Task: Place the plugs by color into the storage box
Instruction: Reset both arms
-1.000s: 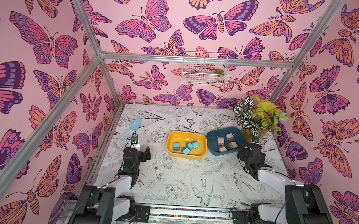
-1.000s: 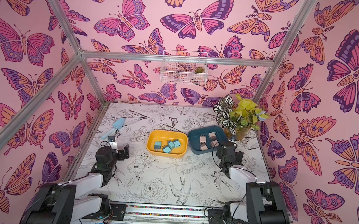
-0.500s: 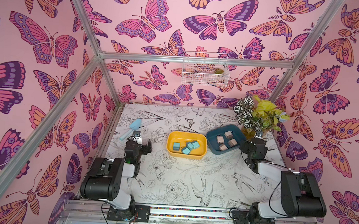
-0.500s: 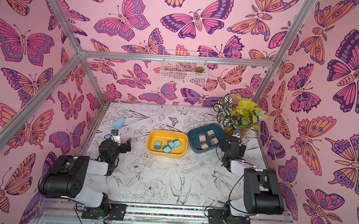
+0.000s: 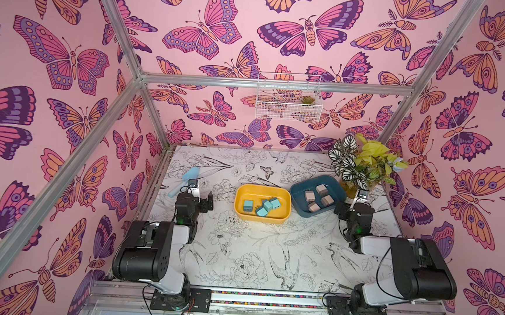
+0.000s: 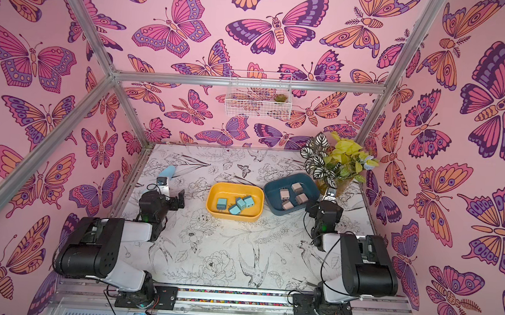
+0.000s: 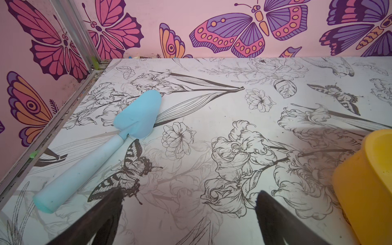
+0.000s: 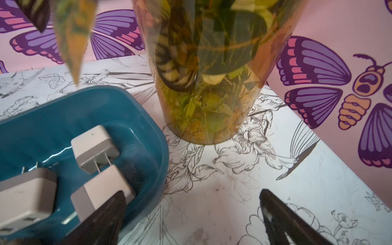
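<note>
Several teal plugs (image 5: pixel 264 207) (image 6: pixel 237 205) lie in the yellow tray (image 5: pixel 262 188) (image 6: pixel 235 185). Several pale pink plugs (image 5: pixel 318 196) (image 6: pixel 292 194) lie in the dark blue tray (image 5: pixel 319 177) (image 6: pixel 292 175) to its right. My left gripper (image 5: pixel 201 194) (image 6: pixel 172 193) (image 7: pixel 188 197) stands open and empty, low over the table left of the yellow tray (image 7: pixel 364 169). Just right of the blue tray (image 8: pixel 148 131), my right gripper (image 8: pixel 192 197) (image 5: pixel 351 203) is open and empty. Three pink plugs (image 8: pixel 94 148) show in the right wrist view.
A pale-blue scoop (image 7: pixel 118 135) (image 5: pixel 184 181) lies by the left wall, behind the left gripper. A glass vase of leaves (image 8: pixel 201 106) (image 5: pixel 363 169) stands at the back right, close behind the right gripper. A wire basket (image 5: pixel 289 98) hangs on the back wall.
Both arms have reached forward, elbows moving from the front rail toward the table. The grippers stayed open and empty beside the trays, shifting only slightly. The plugs have not moved.
</note>
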You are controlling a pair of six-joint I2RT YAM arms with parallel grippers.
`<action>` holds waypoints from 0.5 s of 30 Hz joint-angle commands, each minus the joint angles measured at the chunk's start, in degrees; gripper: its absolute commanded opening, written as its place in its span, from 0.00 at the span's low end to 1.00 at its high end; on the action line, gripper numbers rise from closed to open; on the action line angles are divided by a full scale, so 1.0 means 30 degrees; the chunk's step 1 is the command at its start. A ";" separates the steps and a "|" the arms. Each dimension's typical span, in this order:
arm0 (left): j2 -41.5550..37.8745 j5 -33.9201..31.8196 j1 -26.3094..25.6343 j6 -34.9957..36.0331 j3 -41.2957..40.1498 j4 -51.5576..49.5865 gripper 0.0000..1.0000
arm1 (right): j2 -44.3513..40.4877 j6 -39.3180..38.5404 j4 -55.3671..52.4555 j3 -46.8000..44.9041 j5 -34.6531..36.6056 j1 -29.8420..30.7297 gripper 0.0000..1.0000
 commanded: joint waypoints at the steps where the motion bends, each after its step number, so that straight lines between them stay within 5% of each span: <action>1: -0.0078 0.0455 -0.0009 0.0230 -0.0106 -0.0171 0.99 | -0.0302 -0.0403 0.0954 -0.0266 -0.0298 0.0046 0.99; 15: 0.0106 0.0446 -0.0009 0.0174 -0.0105 0.0123 0.99 | -0.0210 -0.0389 0.0265 0.0265 -0.0218 0.0072 0.99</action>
